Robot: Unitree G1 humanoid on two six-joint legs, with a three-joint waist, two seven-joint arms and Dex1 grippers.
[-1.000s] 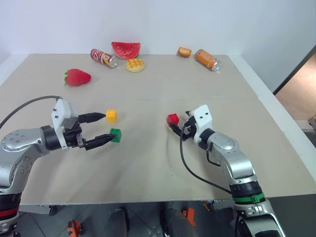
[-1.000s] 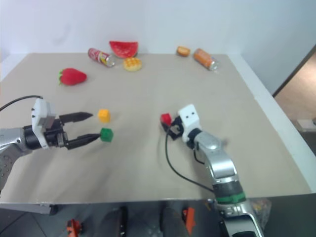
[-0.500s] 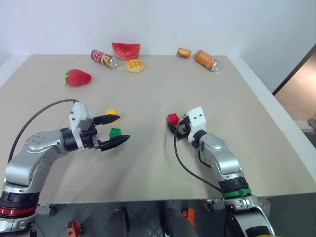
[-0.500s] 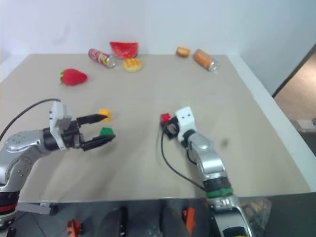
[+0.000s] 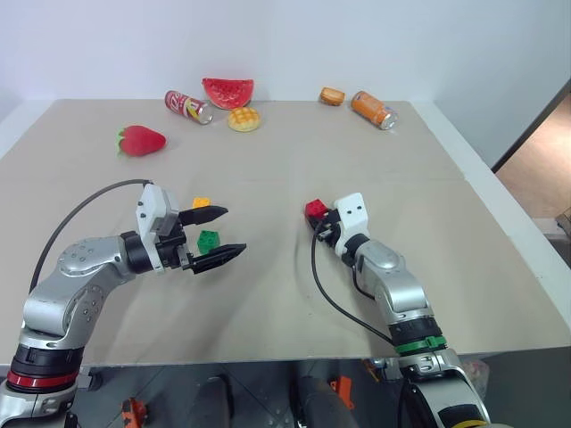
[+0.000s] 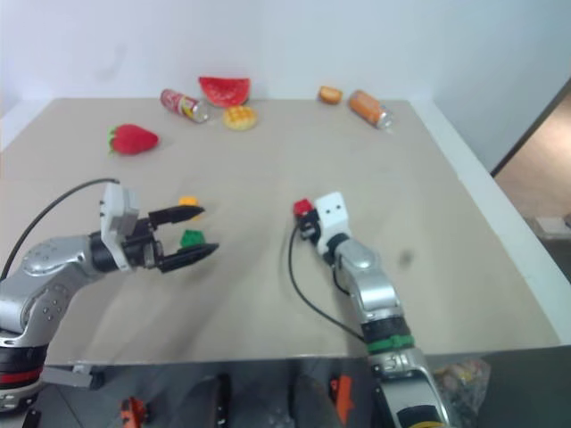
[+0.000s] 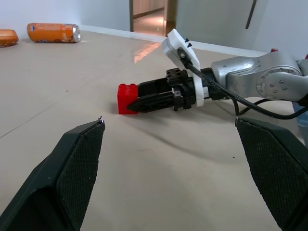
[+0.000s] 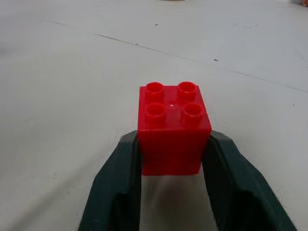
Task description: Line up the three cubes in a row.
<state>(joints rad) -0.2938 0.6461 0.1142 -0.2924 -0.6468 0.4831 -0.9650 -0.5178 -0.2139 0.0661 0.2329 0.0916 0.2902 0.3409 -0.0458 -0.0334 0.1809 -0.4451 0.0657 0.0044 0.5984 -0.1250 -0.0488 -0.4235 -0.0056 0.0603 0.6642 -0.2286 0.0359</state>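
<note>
The red cube (image 8: 174, 127) stands upright on the table right of centre, with my right gripper (image 8: 173, 144) shut on its two sides. From the head it sits at the tip of the right gripper (image 5: 318, 217). The green cube (image 5: 209, 239) lies left of centre, and from the head it appears between the spread fingers of my open left gripper (image 5: 234, 230), behind their tips. Whether it sits at their height I cannot tell. The yellow-orange cube (image 5: 202, 203) rests just behind the upper finger. The left wrist view looks past open fingers (image 7: 82, 159) at the red cube (image 7: 126, 98).
Along the far edge lie a toy strawberry (image 5: 140, 141), a red can (image 5: 187, 104), a watermelon slice (image 5: 227, 91), a round yellow bun (image 5: 244, 119), a small orange bread (image 5: 333, 94) and an orange can (image 5: 374, 108). The table's right edge (image 5: 500, 209) borders a drop to the floor.
My right gripper has shut on the red cube. My left gripper has slid to the right, so its open fingers now reach past the green cube.
</note>
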